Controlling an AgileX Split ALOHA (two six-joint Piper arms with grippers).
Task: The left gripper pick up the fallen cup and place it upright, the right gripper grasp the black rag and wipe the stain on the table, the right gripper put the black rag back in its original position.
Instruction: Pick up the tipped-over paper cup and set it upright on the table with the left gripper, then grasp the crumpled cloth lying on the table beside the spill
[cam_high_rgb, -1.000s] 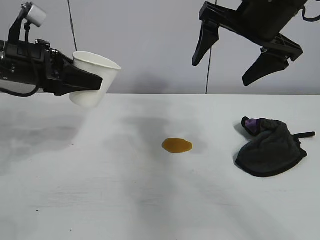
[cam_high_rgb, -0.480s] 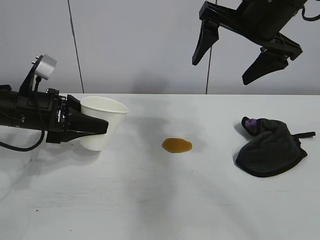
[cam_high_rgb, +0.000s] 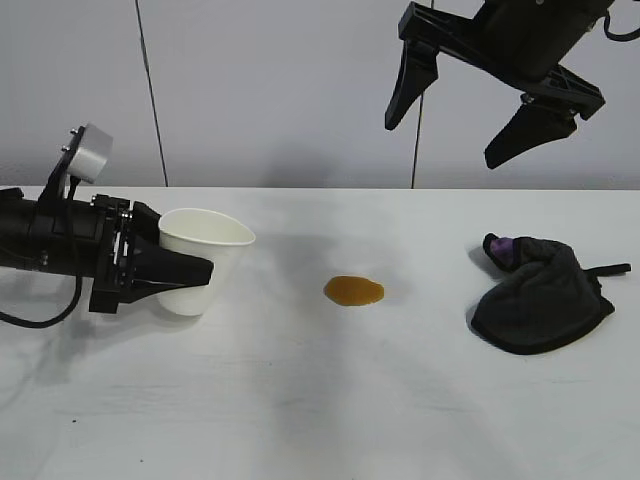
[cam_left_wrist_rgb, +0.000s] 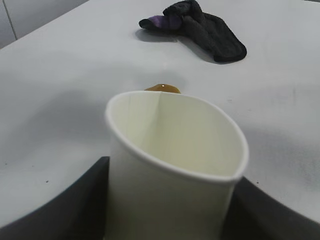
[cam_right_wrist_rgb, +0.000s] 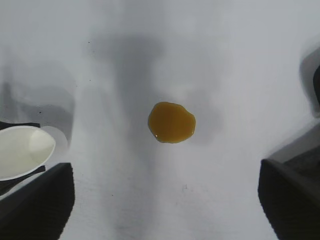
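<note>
Clamped on the white paper cup (cam_high_rgb: 203, 258), the left gripper (cam_high_rgb: 180, 275) holds it mouth-up, base at the pale, smudged table (cam_high_rgb: 300, 400). Beyond its fingertips lies the amber stain (cam_high_rgb: 353, 291), farther off the black rag (cam_high_rgb: 541, 292); the right gripper (cam_high_rgb: 470, 110) hangs splayed before a grey wall.

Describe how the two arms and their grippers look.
Both are black. The left gripper has two pointed fingers and a small white-grey block on a bracket near the wrist, with a black cable looping below. The right gripper has two broad, pointed fingers and cabling at its upper end.
</note>
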